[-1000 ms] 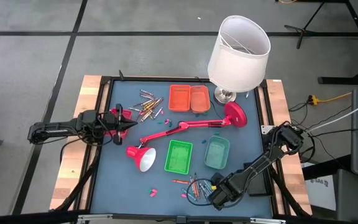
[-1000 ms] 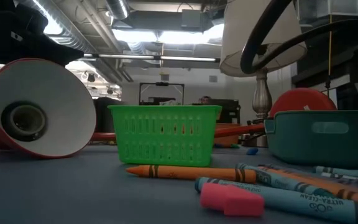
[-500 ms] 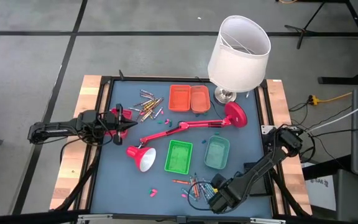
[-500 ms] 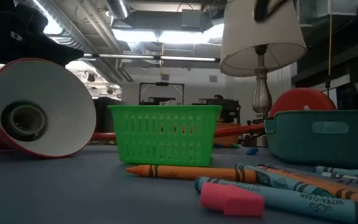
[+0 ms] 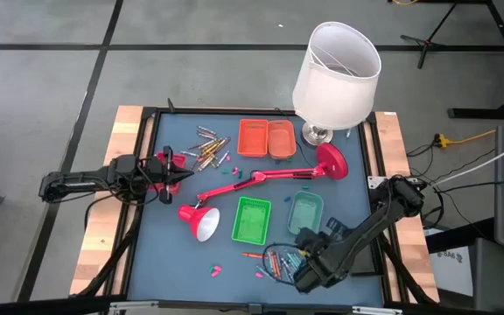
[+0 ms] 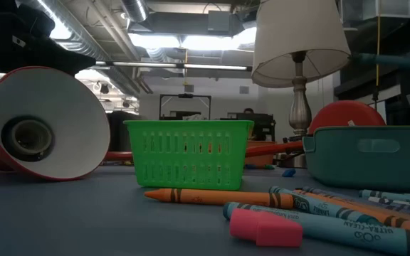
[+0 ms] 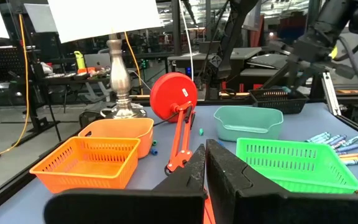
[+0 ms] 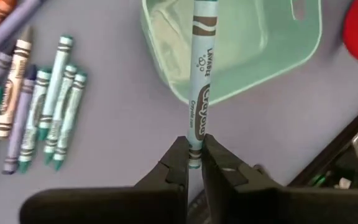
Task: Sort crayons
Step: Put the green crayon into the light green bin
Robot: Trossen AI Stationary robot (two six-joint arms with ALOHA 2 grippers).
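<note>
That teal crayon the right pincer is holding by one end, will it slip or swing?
The crayon probably stays stiff: it juts straight from the right pincer. Gripped only at its end, it may pivot if bumped. Its round paper-wrapped body would likely roll once dropped in the teal tray.

Two dark, matte six-joint arms. Left arm (image 5: 86, 182): slim black links, tip beside red desk lamp (image 5: 261, 179). Right arm (image 5: 366, 229): black links, bulky joints, dark cables alongside. Fingers (image 8: 174, 167): black, wedge-shaped, tapering.
</note>
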